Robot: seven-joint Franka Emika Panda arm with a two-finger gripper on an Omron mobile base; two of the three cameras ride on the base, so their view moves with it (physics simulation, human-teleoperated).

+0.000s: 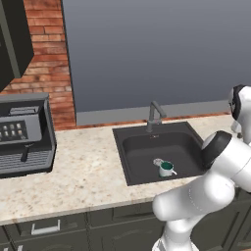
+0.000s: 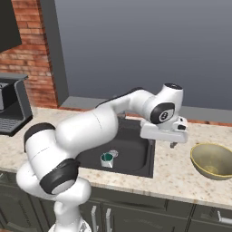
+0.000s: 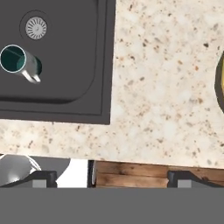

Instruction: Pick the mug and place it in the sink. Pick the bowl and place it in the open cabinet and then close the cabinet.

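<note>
Hovering between sink (image 2: pixel 136 156) and bowl (image 2: pixel 211 160), gripper (image 2: pixel 172 143) jaws wide, empty. Mug (image 2: pixel 107 159) sits in basin. Bowl looks rigid, smooth (likely slippery); grip 1 rim wall.

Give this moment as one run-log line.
mug: in sink | bowl: on counter | pincer: open, empty, between sink and bowl

The mug (image 1: pixel 166 168) stands upright in the sink (image 1: pixel 142 147), just beside the drain (image 1: pixel 158 161)
</note>
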